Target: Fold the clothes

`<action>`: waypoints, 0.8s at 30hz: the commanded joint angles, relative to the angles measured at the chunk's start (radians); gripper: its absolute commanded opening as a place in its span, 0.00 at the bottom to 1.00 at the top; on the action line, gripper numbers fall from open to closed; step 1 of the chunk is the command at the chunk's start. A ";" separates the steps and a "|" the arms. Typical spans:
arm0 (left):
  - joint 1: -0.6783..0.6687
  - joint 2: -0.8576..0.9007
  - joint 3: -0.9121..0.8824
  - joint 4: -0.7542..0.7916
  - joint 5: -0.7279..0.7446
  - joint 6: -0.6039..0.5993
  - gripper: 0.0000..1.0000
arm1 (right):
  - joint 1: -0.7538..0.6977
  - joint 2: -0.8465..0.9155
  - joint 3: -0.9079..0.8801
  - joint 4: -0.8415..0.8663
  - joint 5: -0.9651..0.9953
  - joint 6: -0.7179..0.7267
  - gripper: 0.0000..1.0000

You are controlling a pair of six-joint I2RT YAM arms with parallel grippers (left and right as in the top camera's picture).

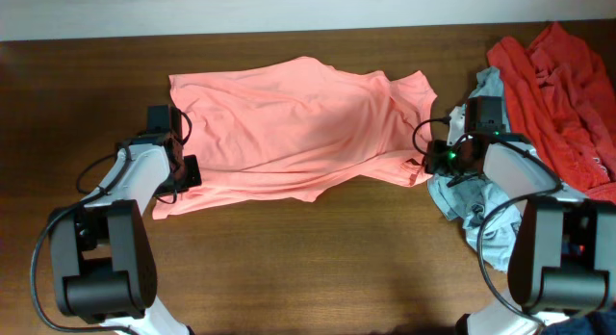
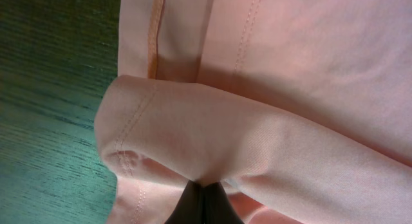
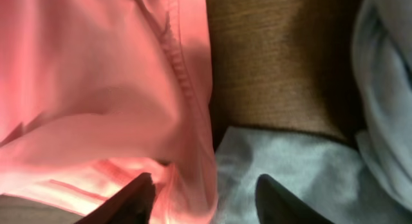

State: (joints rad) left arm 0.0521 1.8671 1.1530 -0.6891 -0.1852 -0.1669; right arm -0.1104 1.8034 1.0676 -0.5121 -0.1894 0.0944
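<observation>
A light salmon-pink shirt (image 1: 298, 123) lies spread across the middle of the brown table. My left gripper (image 1: 183, 171) is at the shirt's lower left corner and is shut on a fold of its hem (image 2: 193, 127). My right gripper (image 1: 430, 162) is at the shirt's lower right edge, open, its fingers (image 3: 206, 192) straddling the pink hem (image 3: 187, 121) and a pale grey-blue garment (image 3: 283, 172). That grey-blue garment (image 1: 481, 219) lies under the right arm. A deeper red garment (image 1: 558, 85) is piled at the far right. A navy garment shows at the lower right.
Bare wooden tabletop (image 1: 318, 258) runs along the front between the two arm bases. The table's back edge meets a pale wall (image 1: 289, 8). The red pile reaches the right edge of the table.
</observation>
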 commanded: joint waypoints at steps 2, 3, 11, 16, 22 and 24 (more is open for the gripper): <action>0.005 -0.026 0.006 0.011 -0.014 -0.001 0.01 | 0.022 0.024 0.016 0.021 -0.018 -0.012 0.31; 0.005 -0.026 0.006 0.016 -0.014 -0.001 0.01 | 0.026 0.024 0.016 0.019 -0.017 -0.010 0.22; 0.005 -0.033 0.040 0.023 -0.019 0.000 0.01 | -0.006 -0.049 0.032 -0.079 -0.017 0.045 0.04; 0.005 -0.068 0.071 0.011 -0.022 0.000 0.01 | -0.062 -0.145 0.057 -0.203 -0.017 0.045 0.04; 0.006 -0.133 0.073 0.004 -0.028 0.000 0.01 | -0.164 -0.245 0.061 -0.328 -0.018 0.045 0.04; 0.008 -0.144 0.073 0.001 -0.042 0.000 0.01 | -0.189 -0.252 0.061 -0.352 -0.022 0.045 0.04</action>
State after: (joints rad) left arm 0.0521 1.7641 1.2022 -0.6872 -0.1913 -0.1669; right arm -0.2619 1.5730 1.1118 -0.8436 -0.2161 0.1326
